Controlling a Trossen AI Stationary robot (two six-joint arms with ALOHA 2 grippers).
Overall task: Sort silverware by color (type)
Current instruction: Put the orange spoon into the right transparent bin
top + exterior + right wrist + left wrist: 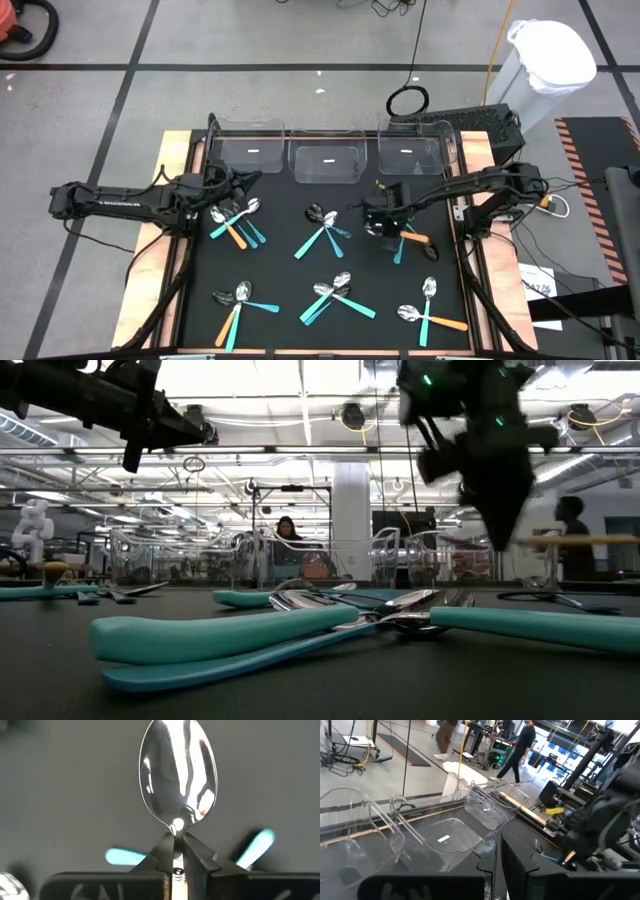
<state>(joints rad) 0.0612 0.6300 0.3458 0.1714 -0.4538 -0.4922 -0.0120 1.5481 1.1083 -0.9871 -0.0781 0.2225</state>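
My right gripper [385,226] hangs over the black mat's right half, shut on a spoon with a shiny bowl [178,775] and an orange handle [590,541]. Two light-blue handles [255,847] lie on the mat below it. More silverware lies flat on the mat in small crossed groups with teal, light-blue and orange handles: at the left [236,222], centre [322,232], near left [240,300], near centre [335,295] and near right [428,312]. My left gripper [497,870] is shut with nothing in it, held above the mat's far left, pointing level. My right gripper pinches the spoon's neck [176,827], where the bowl meets the orange handle, between its two fingertips [165,850]. The fingers point down from above and lie across the spoon. The spoon hangs about level, clear of the mat.
Three clear plastic bins stand in a row along the mat's far edge: left [247,145], middle [325,158], right [410,150]. Wooden rails [170,170] border the mat. People show in the room beyond the table.
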